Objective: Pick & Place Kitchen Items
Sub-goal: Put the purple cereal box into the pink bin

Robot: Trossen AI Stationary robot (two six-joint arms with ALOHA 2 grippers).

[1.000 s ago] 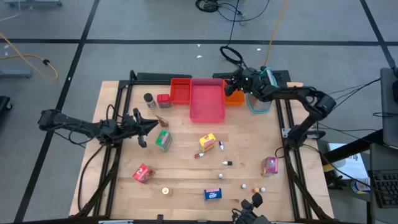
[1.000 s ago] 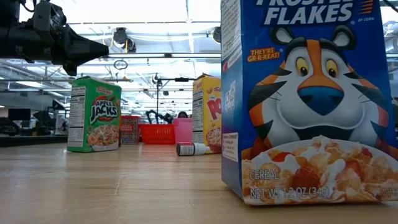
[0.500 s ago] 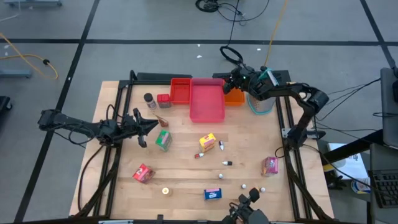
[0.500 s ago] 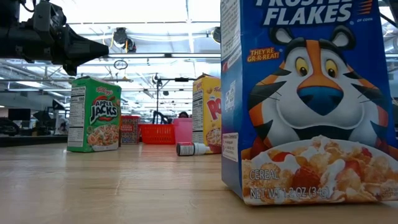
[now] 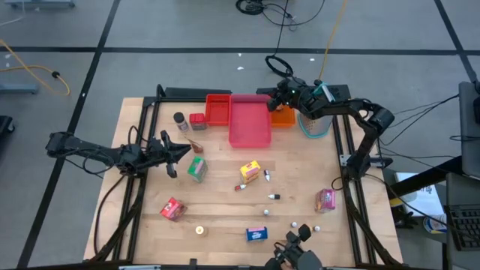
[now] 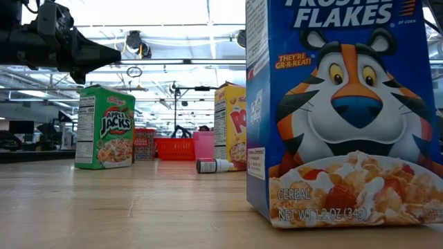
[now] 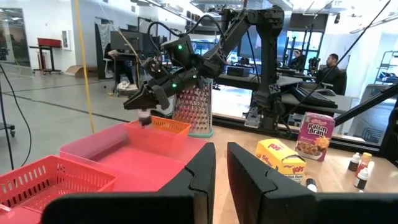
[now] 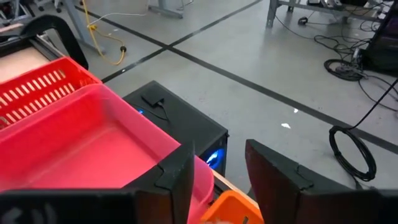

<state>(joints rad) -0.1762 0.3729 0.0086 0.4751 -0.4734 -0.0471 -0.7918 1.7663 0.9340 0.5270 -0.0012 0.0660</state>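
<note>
Toy groceries stand scattered on the wooden table: a green box (image 5: pixel 196 169) (image 6: pixel 105 126), a yellow box (image 5: pixel 250 171), a blue box (image 5: pixel 256 234) (image 6: pixel 339 111), two pink-red boxes (image 5: pixel 172 208) (image 5: pixel 325 199), a dark-capped shaker (image 5: pixel 180 120) and little bottles (image 5: pixel 241 186). My left gripper (image 5: pixel 180 152) (image 7: pixel 221 177) hovers left of the green box with its fingers almost together and nothing between them. My right gripper (image 5: pixel 281 93) (image 8: pixel 217 155) is open above the orange tray (image 5: pixel 283 116). A small dark piece (image 7: pixel 144 117) shows just under it; I cannot tell whether they touch.
A red tray (image 5: pixel 218 109), a pink tray (image 5: pixel 249 120) and the orange tray line the far edge. A metal grater (image 7: pixel 193 109) stands right of them. Tiny pieces (image 5: pixel 295 223) lie near the front edge. People sit in the room beyond the table (image 7: pixel 333 62).
My right arm has drawn its elbow in toward the table, and its gripper has shifted slightly toward the far edge above the orange tray. The groceries stand where they were.
</note>
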